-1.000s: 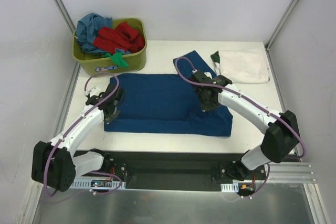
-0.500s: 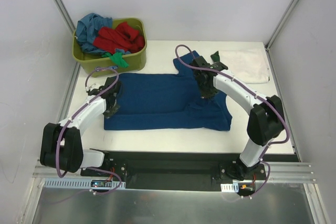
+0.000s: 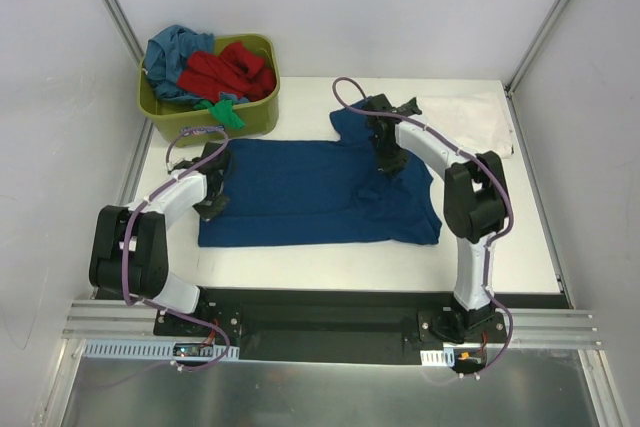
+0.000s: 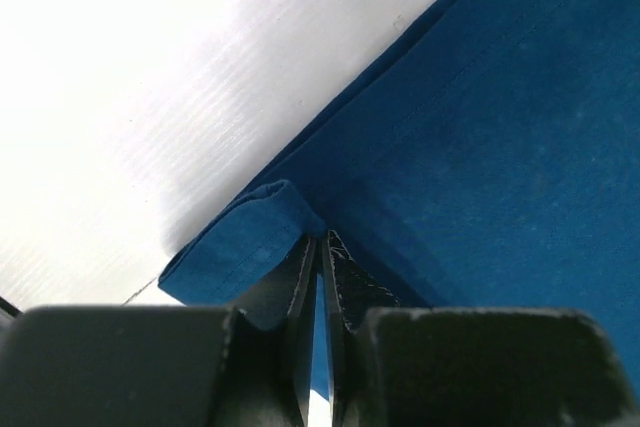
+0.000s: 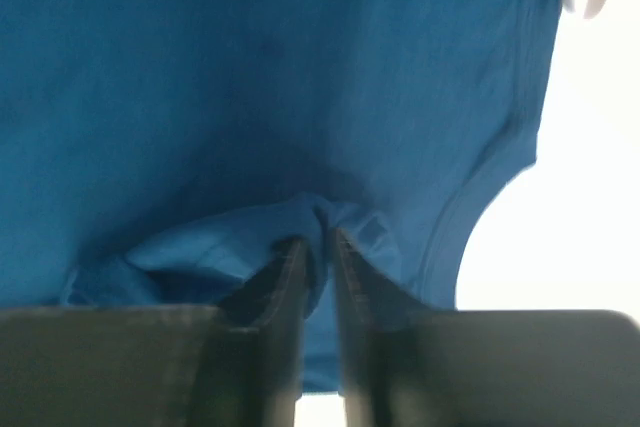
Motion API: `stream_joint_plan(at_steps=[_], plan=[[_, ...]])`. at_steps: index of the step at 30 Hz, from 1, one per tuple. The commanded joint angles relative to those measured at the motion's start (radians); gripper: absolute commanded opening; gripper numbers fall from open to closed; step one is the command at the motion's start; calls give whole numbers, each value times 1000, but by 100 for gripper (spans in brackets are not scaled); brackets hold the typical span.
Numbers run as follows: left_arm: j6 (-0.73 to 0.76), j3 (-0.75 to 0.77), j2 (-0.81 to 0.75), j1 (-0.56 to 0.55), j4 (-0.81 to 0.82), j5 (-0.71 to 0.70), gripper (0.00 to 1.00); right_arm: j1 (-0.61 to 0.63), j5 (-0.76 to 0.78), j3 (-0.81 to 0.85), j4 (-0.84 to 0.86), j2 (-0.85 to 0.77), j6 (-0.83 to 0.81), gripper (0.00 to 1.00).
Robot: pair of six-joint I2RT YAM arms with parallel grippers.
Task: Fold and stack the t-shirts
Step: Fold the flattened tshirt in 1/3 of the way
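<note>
A dark blue t-shirt (image 3: pixel 300 192) lies spread flat across the middle of the table. My left gripper (image 3: pixel 212 187) is at its left edge, shut on a small fold of the hem (image 4: pixel 245 232); the left gripper (image 4: pixel 322 237) has its jaws almost touching. My right gripper (image 3: pixel 388 159) is on the shirt's right part near the sleeve. In the right wrist view the right gripper (image 5: pixel 318 237) has a bunched fold of blue cloth (image 5: pixel 250 247) between jaws that stand slightly apart. A folded white t-shirt (image 3: pixel 465 122) lies at the back right with a dark green one (image 3: pixel 410 107) peeking out beside it.
An olive-green tub (image 3: pixel 200 125) stands at the back left, holding crumpled red (image 3: pixel 225 69), teal (image 3: pixel 170 52) and green (image 3: pixel 222 112) t-shirts. Bare white table (image 3: pixel 300 262) runs along the near edge. Grey walls and metal frame posts close in the sides.
The right gripper has moved toward the back of the table with the blue cloth. It has shifted the shirt's right part back, and its jaws have parted slightly.
</note>
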Motion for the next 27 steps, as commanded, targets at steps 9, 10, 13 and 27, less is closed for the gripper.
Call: stream_joint_plan(at_steps=[9, 10, 13, 27], plan=[[51, -38, -219, 11, -5, 90, 99, -16, -26, -106, 36, -216, 53, 82], [51, -48, -241, 11, -6, 113, 99, -15, -122, -163, 65, -261, 95, 96], [61, -84, -316, 9, -6, 156, 99, -16, -358, -361, 238, -402, 172, 100], [89, -219, -497, 9, 8, 217, 99, -13, -429, -398, 511, -174, 395, 100]])
